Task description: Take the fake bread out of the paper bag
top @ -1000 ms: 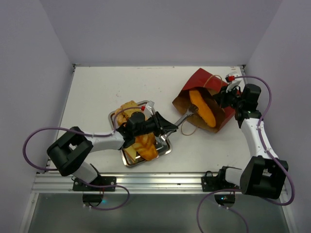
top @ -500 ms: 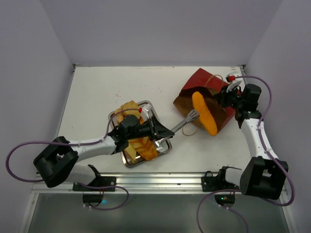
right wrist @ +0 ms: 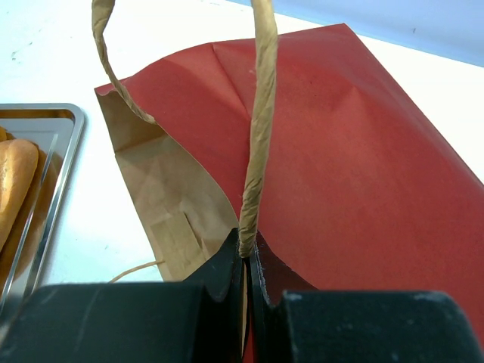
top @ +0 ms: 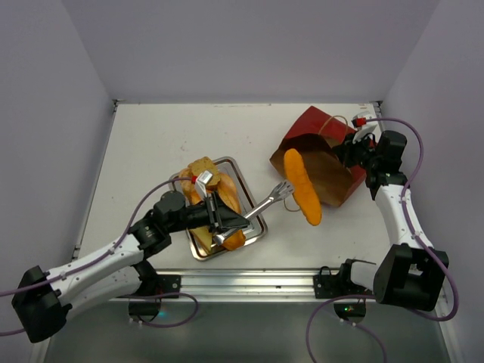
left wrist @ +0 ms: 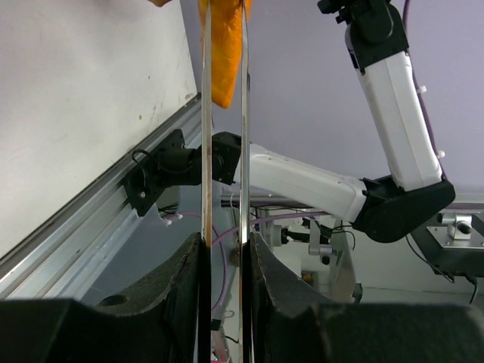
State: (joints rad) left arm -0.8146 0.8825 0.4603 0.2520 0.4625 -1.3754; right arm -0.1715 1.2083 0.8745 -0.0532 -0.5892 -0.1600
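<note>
The dark red paper bag (top: 324, 134) lies on its side at the right, its brown mouth facing left. My right gripper (top: 354, 153) is shut on the bag's rim and tan string handle (right wrist: 257, 144); the bag (right wrist: 355, 159) fills the right wrist view. My left gripper (top: 221, 224) is shut on metal tongs (top: 261, 204). The tongs pinch a long orange baguette (top: 301, 197) in front of the bag's mouth. In the left wrist view the tong arms (left wrist: 243, 121) run up from my gripper (left wrist: 224, 249) to the baguette (left wrist: 224, 53).
A silver metal tray (top: 257, 227) sits left of the bag under my left wrist, holding other golden bread pieces (top: 200, 170). Its corner (right wrist: 53, 113) and a bread piece (right wrist: 13, 181) show in the right wrist view. The table's metal front rail (top: 227, 281) runs close below the tray.
My left arm has drawn back toward the near left. The tongs have pulled the baguette out of the bag's mouth toward the tray. The right gripper has held still.
</note>
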